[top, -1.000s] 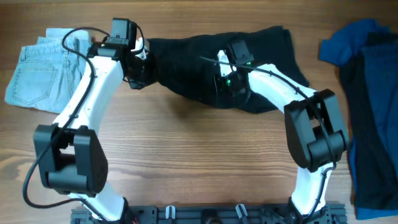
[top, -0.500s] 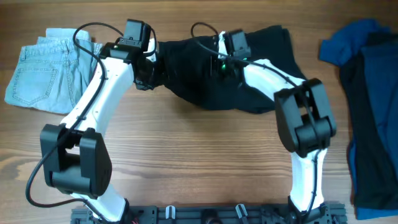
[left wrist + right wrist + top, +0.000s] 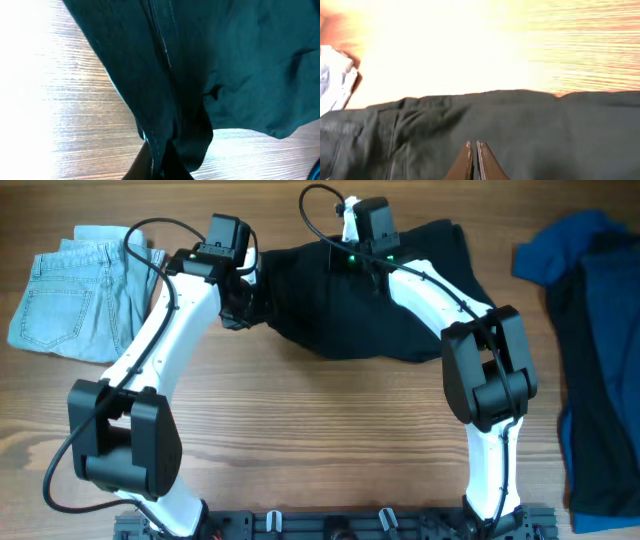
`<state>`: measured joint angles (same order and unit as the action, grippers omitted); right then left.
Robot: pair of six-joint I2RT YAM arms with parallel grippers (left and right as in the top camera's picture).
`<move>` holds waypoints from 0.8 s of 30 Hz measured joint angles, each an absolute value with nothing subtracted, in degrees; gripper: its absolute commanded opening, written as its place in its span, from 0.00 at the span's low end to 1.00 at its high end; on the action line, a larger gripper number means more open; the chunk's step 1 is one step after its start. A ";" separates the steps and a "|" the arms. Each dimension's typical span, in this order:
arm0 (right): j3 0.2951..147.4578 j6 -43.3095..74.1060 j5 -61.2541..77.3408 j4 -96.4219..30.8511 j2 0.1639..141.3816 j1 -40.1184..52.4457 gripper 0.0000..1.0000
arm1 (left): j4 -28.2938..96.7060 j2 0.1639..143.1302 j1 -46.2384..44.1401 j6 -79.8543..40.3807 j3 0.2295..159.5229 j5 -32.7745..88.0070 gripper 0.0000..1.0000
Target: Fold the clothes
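Overhead view: black shorts (image 3: 330,310) lie across the far middle of the surface (image 3: 320,430), rumpled, with an uneven near hem. Denim shorts (image 3: 65,300) sit at far left, apart from them. A royal-blue garment (image 3: 570,250) and a navy garment (image 3: 605,370) are heaped at the right edge, well apart.

Left wrist view: left gripper (image 3: 159,162) is pinched on a gathered fold of the black shorts. The cloth runs away from the pinch in a long ridge and looks lifted off the wood there. Overhead puts this pinch at the shorts' left end.

Right wrist view: right gripper (image 3: 474,152) has its fingers pressed together, tips low over the black cloth near its far edge. Cannot tell whether a layer is caught between them.

Judgement: the step in hand is spreading the black shorts, holding the left end while the closed right gripper sweeps across the cloth. The task looks early.

To do it well:
- Raise the left end only enough for the hanging cloth to clear the wood, so nothing drags.
- Travel straight along the shorts' long axis, edges straight, not diagonally.
- Use the left arm as an anchor on the left end so the body does not slide.
- Lay the end down flat before letting go; a gathered pinch tends to leave a lump.
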<state>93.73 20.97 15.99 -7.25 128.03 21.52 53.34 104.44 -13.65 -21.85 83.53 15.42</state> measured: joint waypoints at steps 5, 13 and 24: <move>93.80 20.99 13.65 -3.46 130.04 21.52 0.04 | 53.60 104.44 -15.42 -21.02 83.53 13.04 0.04; 93.82 20.99 13.17 1.74 135.17 21.52 0.04 | 53.67 104.44 -15.70 -20.14 83.53 11.81 0.04; 95.11 20.97 16.01 -20.80 127.76 19.16 0.04 | 55.33 104.31 -15.81 -16.08 87.85 2.59 0.04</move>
<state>95.11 20.97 16.01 -20.80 127.76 19.16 55.33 104.31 -15.81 -16.08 87.85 2.59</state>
